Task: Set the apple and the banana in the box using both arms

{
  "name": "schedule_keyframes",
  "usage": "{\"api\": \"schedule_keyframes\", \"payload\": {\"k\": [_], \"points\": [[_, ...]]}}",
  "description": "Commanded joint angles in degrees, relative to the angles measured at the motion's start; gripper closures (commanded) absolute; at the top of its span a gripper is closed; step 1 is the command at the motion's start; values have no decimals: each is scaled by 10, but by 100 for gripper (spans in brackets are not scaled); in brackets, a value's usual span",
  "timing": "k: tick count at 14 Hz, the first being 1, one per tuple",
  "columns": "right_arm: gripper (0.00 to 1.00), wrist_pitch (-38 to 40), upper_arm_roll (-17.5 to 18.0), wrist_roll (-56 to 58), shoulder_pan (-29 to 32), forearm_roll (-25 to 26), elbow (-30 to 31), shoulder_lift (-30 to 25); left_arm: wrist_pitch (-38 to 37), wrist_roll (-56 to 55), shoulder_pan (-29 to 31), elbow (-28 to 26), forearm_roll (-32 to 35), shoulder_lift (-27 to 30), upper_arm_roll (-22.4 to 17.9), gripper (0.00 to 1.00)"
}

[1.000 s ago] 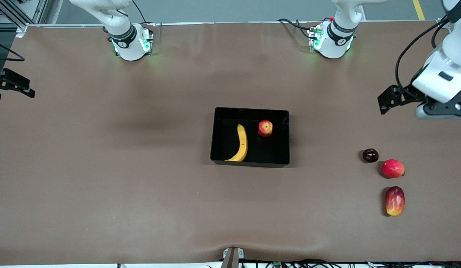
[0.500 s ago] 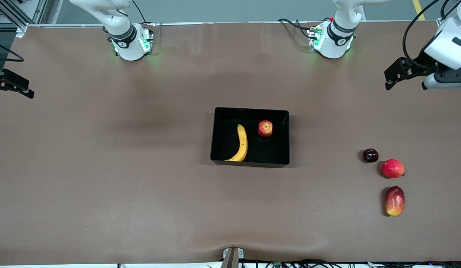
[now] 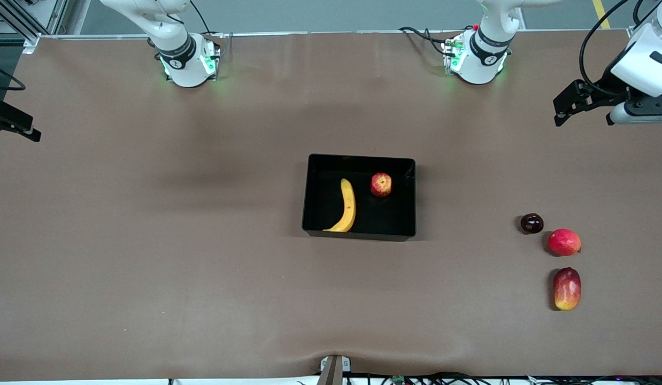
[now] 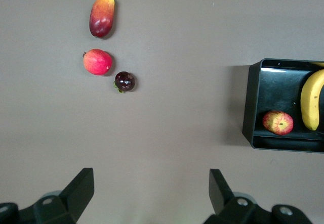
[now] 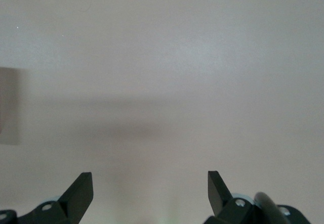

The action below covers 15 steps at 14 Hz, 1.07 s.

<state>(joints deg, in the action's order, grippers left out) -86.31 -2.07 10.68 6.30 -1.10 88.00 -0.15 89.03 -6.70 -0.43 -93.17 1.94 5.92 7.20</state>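
The black box (image 3: 308,199) sits mid-table. Inside it lie the yellow banana (image 3: 347,206) and the red-and-yellow apple (image 3: 380,184), side by side and apart. The left wrist view shows the same box (image 4: 254,107) with the apple (image 4: 278,122) and banana (image 4: 311,100) in it. My left gripper (image 4: 152,177) hangs open and empty over bare table at the left arm's end, well away from the box. My right gripper (image 5: 150,179) is open and empty too, over bare table at the right arm's end, its hand (image 3: 10,120) at the view's edge.
Three other fruits lie toward the left arm's end: a dark round one (image 3: 531,223), a pinkish-red round one (image 3: 564,241) and a red-and-yellow mango-like one (image 3: 567,288). Both arm bases (image 3: 187,60) stand along the table's edge by the robots.
The left arm's hand has risen and drawn back toward the robots' edge of the table, then nearly stopped. The right hand barely moved. Fruit and box are unmoved.
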Motion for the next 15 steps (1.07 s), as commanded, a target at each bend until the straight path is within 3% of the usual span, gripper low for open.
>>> {"api": "schedule_keyframes", "payload": {"k": [1, 7, 15], "points": [[0, -2, 7, -5, 4, -1, 4, -7, 7, 6, 0, 4, -12, -3, -3, 0], [0, 2, 7, -5, 7, -1, 5, -6, 8, 2, -4, 26, -12, -33, 1, 0], [0, 4, 8, -6, 5, -1, 5, -6, 1, -1, 0, 29, -12, -25, 1, 0]]}}
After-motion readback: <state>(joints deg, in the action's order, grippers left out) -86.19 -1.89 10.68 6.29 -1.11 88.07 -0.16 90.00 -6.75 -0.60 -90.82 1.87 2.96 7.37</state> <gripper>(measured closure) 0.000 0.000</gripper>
